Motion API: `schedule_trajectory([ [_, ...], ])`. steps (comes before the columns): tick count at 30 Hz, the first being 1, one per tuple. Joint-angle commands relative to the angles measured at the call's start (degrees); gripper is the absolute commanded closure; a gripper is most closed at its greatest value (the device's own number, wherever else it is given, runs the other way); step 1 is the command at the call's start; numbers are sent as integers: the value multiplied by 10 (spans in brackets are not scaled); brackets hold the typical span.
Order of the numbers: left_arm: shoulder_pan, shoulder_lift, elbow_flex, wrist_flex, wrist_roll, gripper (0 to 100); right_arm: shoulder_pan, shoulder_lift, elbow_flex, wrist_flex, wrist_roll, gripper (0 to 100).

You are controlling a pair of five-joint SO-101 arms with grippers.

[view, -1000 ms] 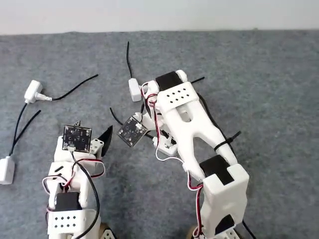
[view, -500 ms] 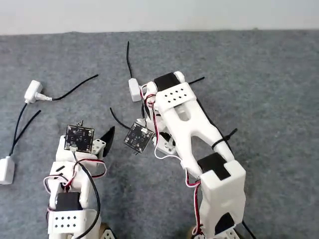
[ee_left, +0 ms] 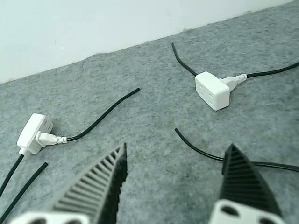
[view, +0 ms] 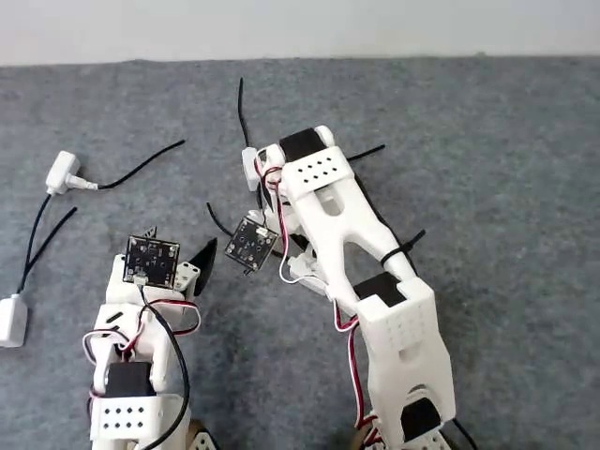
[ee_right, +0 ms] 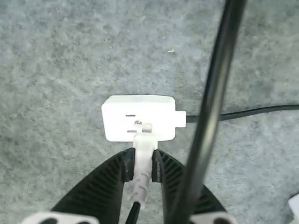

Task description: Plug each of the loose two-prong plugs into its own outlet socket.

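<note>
My right gripper is shut on a small white two-prong plug. The plug's prongs touch the slotted face of a white outlet socket lying on the grey mat. In the high view that socket peeks out beside the right arm, but the left wrist view doesn't show it. A second socket at the far left has a plug seated in it. My left gripper hovers open and empty over the mat, near the front left.
A third white socket lies at the mat's left edge on a black cord. Loose black cable ends trail across the middle of the mat. A thick black cable hangs close to the right wrist camera. A white wall bounds the mat's far side.
The right arm has swung left and forward, bringing its gripper and plug up against the middle socket. The left arm has stayed put.
</note>
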Motion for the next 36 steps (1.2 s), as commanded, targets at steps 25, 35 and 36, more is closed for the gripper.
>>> schedule_trajectory([
  [25, 4, -4, -7, -1, -5, 684, -7, -115, 125, 22, -30, 990],
  [35, 4, -4, -7, -1, -5, 684, -5, -110, 88, 22, -29, 990],
  [36, 4, -4, -7, -1, -5, 684, -5, -110, 88, 21, -25, 990],
])
